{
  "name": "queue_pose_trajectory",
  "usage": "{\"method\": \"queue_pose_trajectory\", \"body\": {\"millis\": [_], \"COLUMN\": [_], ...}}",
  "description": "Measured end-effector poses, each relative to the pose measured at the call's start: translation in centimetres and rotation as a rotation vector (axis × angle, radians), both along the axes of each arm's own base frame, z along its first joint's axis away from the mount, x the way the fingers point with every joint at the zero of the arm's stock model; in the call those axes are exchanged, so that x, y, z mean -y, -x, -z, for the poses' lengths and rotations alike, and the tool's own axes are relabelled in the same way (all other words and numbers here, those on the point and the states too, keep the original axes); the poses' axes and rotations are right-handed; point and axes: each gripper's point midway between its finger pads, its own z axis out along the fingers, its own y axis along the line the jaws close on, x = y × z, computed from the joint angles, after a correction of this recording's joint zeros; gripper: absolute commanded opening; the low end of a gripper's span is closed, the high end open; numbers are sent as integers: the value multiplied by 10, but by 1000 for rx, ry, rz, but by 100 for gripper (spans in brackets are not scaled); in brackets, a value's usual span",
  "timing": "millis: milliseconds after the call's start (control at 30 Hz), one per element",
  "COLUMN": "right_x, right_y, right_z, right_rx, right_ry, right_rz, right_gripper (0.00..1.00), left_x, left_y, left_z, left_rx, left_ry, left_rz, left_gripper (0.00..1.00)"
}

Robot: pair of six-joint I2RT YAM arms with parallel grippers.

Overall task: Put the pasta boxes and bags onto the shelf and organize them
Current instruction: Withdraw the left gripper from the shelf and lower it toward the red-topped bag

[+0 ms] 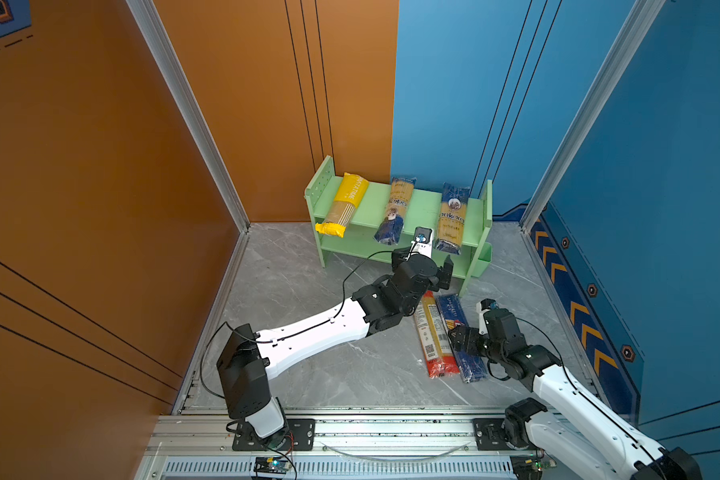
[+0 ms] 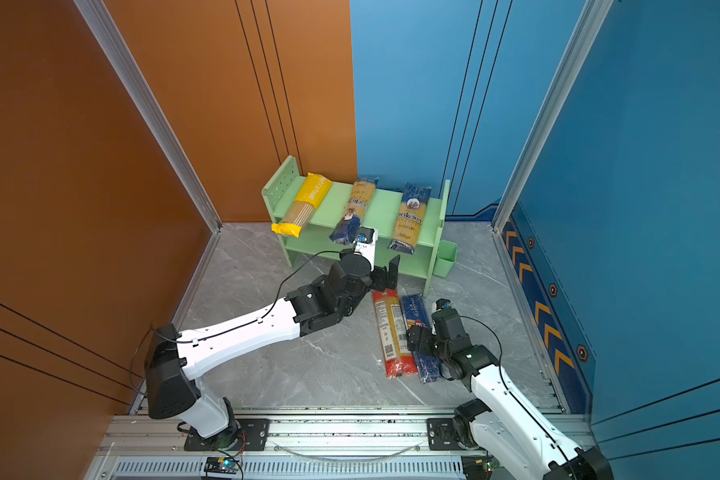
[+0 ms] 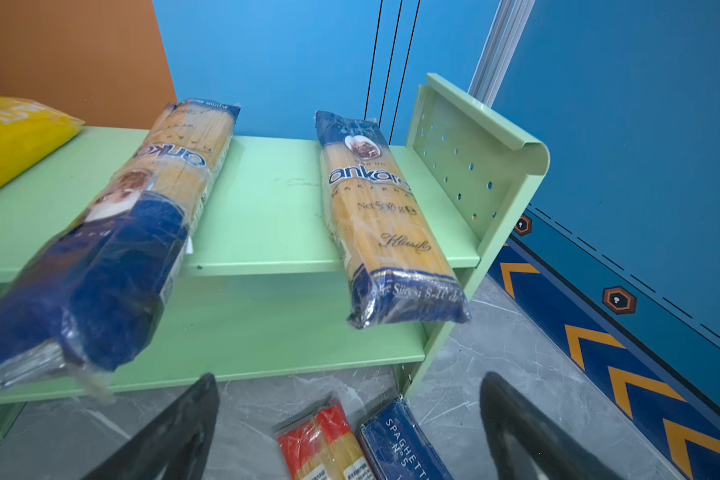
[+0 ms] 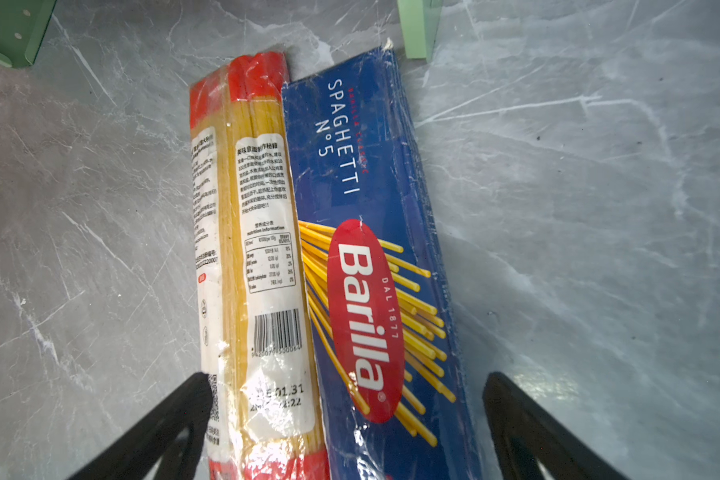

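The light green shelf (image 1: 422, 208) (image 3: 267, 199) stands against the back wall. Across its top tier lie a yellow pack (image 1: 344, 203) and two blue-and-yellow ankara packs (image 1: 395, 210) (image 1: 454, 216), their near ends overhanging the edge. On the floor in front, a red-ended clear pack (image 1: 431, 336) (image 4: 250, 249) and a dark blue Barilla box (image 1: 460, 336) (image 4: 366, 270) lie side by side. My left gripper (image 2: 385, 276) (image 3: 350, 382) hangs open and empty before the lower tier. My right gripper (image 1: 458, 336) (image 4: 348, 380) is open, its jaws spread over both floor packs.
A small green bin (image 1: 485, 259) hangs on the shelf's right side. Orange and blue walls close in the grey marble floor (image 1: 308, 282) on three sides. An aluminium rail (image 1: 371, 432) carrying both arm bases runs along the front.
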Motion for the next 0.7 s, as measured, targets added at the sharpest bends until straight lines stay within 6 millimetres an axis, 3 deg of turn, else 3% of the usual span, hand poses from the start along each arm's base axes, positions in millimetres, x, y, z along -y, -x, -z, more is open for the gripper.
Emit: {"method": "queue_pose_trajectory", "body": {"millis": [700], "right_x": [-2], "right_y": [1], "right_z": [-1], "right_rx": [1], "right_ry": [2], "right_rz": [7], "right_gripper": [100], "left_x": [-31], "left_y": [14], "left_z": [67], "left_rx": [-124], "left_ry": [-22], "left_rz": [-12], "left_gripper": [98]}}
